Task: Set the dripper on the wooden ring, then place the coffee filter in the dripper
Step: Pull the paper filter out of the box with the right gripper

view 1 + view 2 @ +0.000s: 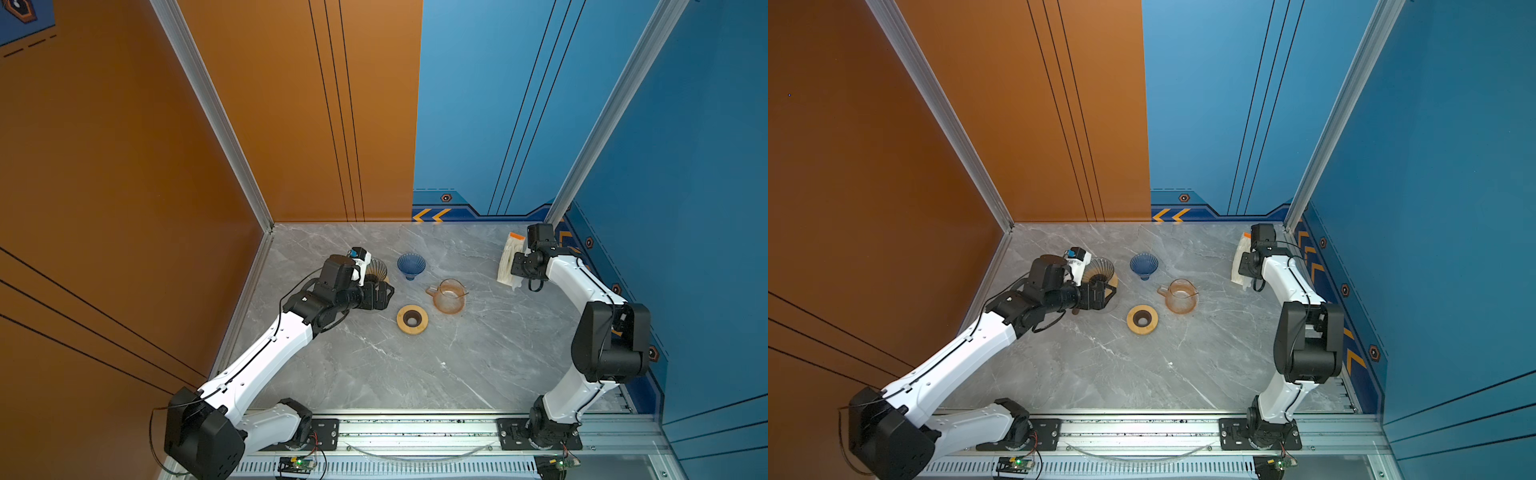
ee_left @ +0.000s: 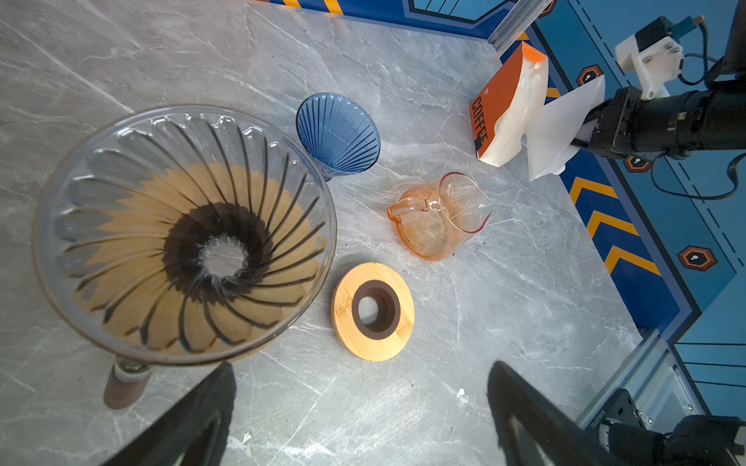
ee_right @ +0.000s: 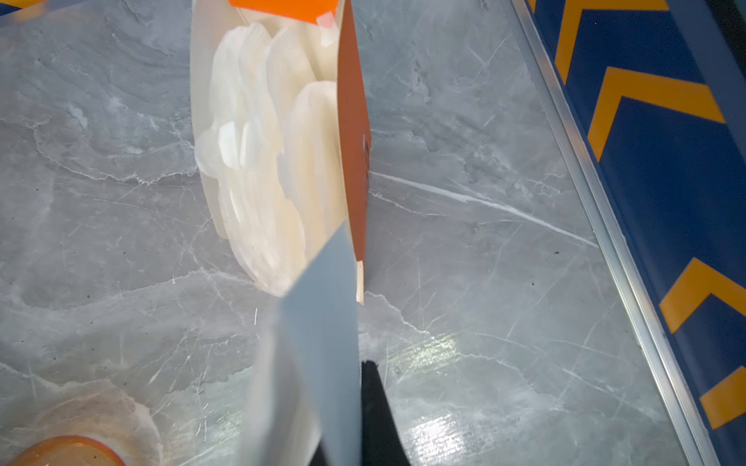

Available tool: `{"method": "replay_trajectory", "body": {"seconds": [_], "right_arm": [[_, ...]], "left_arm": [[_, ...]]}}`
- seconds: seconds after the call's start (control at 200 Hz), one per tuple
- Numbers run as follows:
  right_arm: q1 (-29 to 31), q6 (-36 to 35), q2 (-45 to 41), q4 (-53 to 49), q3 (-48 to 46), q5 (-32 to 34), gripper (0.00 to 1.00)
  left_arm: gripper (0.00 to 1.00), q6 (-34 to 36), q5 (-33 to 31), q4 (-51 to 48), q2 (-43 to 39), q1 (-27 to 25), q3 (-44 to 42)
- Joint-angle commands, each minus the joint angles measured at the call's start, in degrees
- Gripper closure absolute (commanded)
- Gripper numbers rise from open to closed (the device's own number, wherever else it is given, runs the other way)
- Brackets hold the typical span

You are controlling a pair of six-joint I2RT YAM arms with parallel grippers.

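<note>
Right claw (image 2: 583, 129) pinches 1 white coffee filter (image 2: 559, 121) — the filter pack (image 2: 504, 109) just beside it. Left claw (image 2: 359, 407) hangs spread wide — clear dripper (image 2: 121, 226) just ahead of its fingertips.

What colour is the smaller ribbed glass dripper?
The smaller ribbed glass dripper is dark blue, clearest in the left wrist view.

The marble tabletop (image 1: 374, 374) meets an orange wall (image 1: 104, 166) and a blue wall (image 1: 685, 166)

I see grey white-veined table (image 1: 374, 374), ribbed blue dripper (image 1: 411, 266), amber jug (image 1: 449, 296), orange-and-white pack (image 2: 504, 105) far right, white coffee filter (image 2: 565, 125).
</note>
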Motion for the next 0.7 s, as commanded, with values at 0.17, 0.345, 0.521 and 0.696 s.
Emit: {"method": "replay_trajectory", "body": {"seconds": [0.17, 0.345, 0.521, 0.696], "right_arm": [[0.02, 0.61, -7.98, -5.15, -0.69, 0.20, 1.00], [0.94, -0.35, -13.94, -7.11, -0.67, -2.75, 1.00], [2.39, -1.81, -17.59, -11.58, 2.59, -7.36, 1.00], [5.60, -1.63, -19.36, -12.86, 5.53, -19.07, 1.00]], "left_arm": [[0.02, 0.33, 1.27, -0.41, 0.60, -1.12, 4.22], [0.02, 0.50, 1.75, -0.39, 1.38, -1.49, 5.59], [0.02, 1.12, 2.33, -0.33, 2.67, -1.76, 7.76], [0.02, 1.21, 3.26, -0.68, 2.95, -2.00, 10.16]]}}
